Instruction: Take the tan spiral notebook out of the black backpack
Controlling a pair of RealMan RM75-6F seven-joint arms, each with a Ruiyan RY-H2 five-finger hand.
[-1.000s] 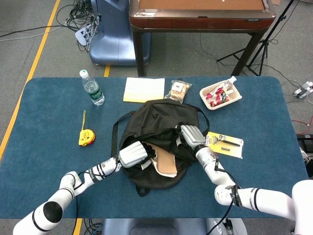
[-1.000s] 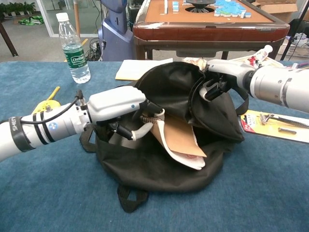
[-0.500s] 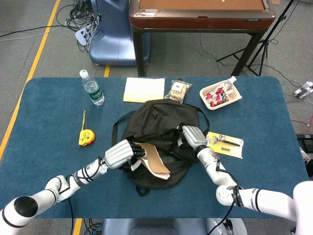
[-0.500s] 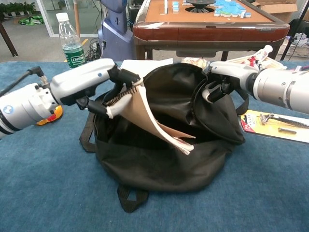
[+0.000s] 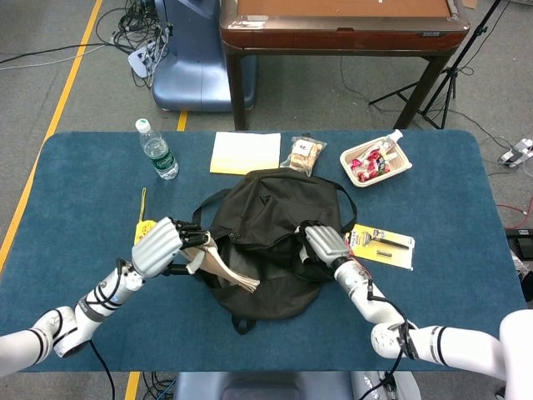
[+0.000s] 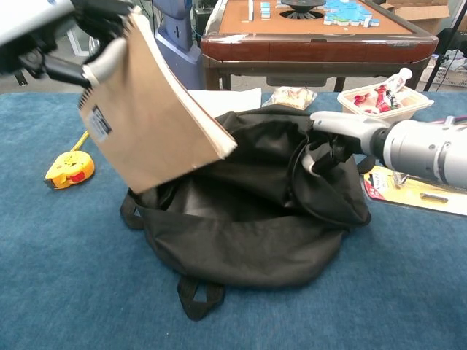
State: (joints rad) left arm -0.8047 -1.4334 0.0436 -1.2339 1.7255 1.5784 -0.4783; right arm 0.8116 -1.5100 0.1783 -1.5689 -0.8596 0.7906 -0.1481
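Note:
The black backpack lies in the middle of the blue table, its mouth slack. My left hand grips the tan spiral notebook by its spiral edge, lifted clear above the bag's left side and hanging tilted. My right hand holds the backpack's fabric at the right rim of the opening.
A yellow tape measure lies left of the bag. Behind it are a water bottle, a pale notepad, a snack bag and a tray of packets. A carded razor lies to the right.
My left hand has pulled the notebook up and leftward out of the backpack. The bag's mouth has sagged but is still open. My right hand has dropped slightly, still on the fabric.

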